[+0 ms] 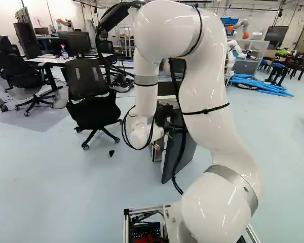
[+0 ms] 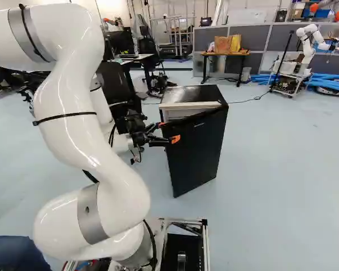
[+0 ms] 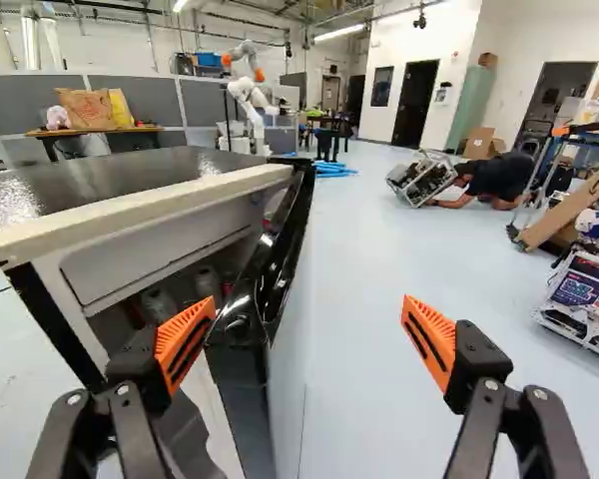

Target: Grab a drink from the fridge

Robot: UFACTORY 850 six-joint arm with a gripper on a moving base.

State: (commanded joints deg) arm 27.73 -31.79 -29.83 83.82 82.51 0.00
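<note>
In the left base view, can make out the boxy black fridge [image 1: 188, 152] on the pale blue floor [image 1: 116, 177], partly hidden behind the white jointed arm [image 1: 205, 76]. In the right base view, find the black, orange-padded gripper [image 2: 168, 131] by the free upper corner of the glossy black door [image 2: 195, 147], left ajar. In the wrist view, see the gripper [image 3: 309, 302] spread wide around the door's edge, and dim, cylindrical cans [image 3: 160, 304] inside the fridge, visible through the opening.

Gripper [image 2: 168, 131]: black
Pads [image 3: 172, 337]: orange, dark slots
Fridge door [image 3: 242, 324], between the pads: glossy black
Fridge top [image 3: 110, 178], ahead of the gripper: black, cream rim [image 3: 140, 207]
Floor [image 3: 364, 279], beneath: pale blue
</note>
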